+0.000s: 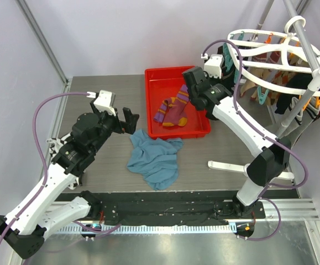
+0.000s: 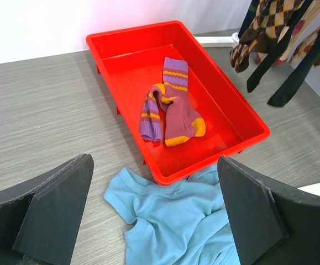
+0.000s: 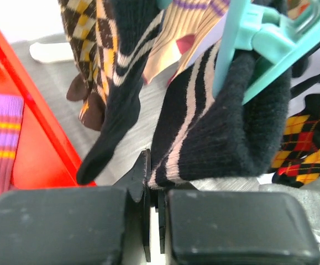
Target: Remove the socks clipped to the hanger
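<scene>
The white oval hanger (image 1: pixel 270 49) stands at the back right with several socks (image 1: pixel 292 94) clipped under it. My right gripper (image 1: pixel 226 70) reaches in at its left side. In the right wrist view the right gripper (image 3: pixel 155 185) is shut on the lower edge of a black sock with pale stripes (image 3: pixel 220 132), which hangs from a teal clip (image 3: pixel 248 44). Argyle and dark socks (image 3: pixel 101 61) hang beside it. Two purple and orange striped socks (image 1: pixel 173 110) lie in the red tray (image 1: pixel 154 77). My left gripper (image 1: pixel 131 120) is open and empty, left of the tray.
A light blue shirt (image 1: pixel 155 157) lies crumpled on the table in front of the tray, under my left gripper (image 2: pixel 154 165). The hanger's grey pole (image 1: pixel 298 94) and white foot (image 1: pixel 231 165) stand at the right. Hanging socks (image 2: pixel 270 33) show at the left wrist view's upper right.
</scene>
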Robot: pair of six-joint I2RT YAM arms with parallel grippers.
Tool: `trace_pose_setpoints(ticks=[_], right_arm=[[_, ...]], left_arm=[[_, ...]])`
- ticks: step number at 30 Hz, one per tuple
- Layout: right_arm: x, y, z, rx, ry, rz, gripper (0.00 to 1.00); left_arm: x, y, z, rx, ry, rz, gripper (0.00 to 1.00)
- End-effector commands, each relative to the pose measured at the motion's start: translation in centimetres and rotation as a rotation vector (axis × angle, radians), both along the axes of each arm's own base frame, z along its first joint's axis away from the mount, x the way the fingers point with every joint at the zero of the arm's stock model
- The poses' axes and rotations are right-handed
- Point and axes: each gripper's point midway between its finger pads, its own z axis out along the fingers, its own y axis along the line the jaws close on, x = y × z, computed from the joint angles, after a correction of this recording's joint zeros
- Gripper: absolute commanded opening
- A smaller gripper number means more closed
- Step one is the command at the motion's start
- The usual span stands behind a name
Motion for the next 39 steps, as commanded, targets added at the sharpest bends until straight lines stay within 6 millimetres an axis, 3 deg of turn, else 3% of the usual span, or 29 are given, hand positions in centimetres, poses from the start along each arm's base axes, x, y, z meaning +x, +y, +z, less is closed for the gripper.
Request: trace_pose_setpoints(ticks=[1,9,13,18,19,21,22,31,34,39], right_arm=[[-1.2,-0.1,2.5,0.071,-0.069,0.063,0.01],[-3.9,1.3,3.4,0.189,-0.062,0.317,0.01],[-5.5,1.3,4.1,0.231,-0.082,0.382,0.01],[-6.9,1.5,4.2,0.272,-0.099,0.450,0.01],[-7.1,1.5,4.1,0.274,-0.102,0.459,0.01],[-7.5,1.2,4.1,0.283,-0.124,0.467,0.01],[-7.6,1.1,3.9,0.285,-0.125,0.474,0.01],[-9.1,-0.1,4.5,0.314,-0.203,0.530,0.01],[-9.4,-0.5,4.6,0.316,-0.220,0.543,0.01],[-9.6,-1.3,4.9,0.357,-0.243,0.521,0.01]], left_arm=[[0.3,-0.4,1.3,-0.026,-0.042,-0.010,1.00],[0.4,-2.1,1.1,-0.038,0.011,-0.076,1.00],[0.1,-3.8,2.2,-0.070,0.034,-0.151,1.00],[0.8,-5.8,4.4,-0.136,0.044,-0.199,1.00],[0.7,-6.3,6.0,-0.162,0.028,-0.227,1.00],[1.4,-7.6,6.4,-0.179,0.045,-0.259,1.00],[1.4,-8.3,8.1,-0.217,0.031,-0.287,1.00],[3.9,-13.1,13.7,-0.343,0.024,-0.406,0.98],[4.7,-14.9,14.1,-0.391,0.044,-0.460,0.97],[5.1,-17.8,13.1,-0.406,0.047,-0.532,0.97]])
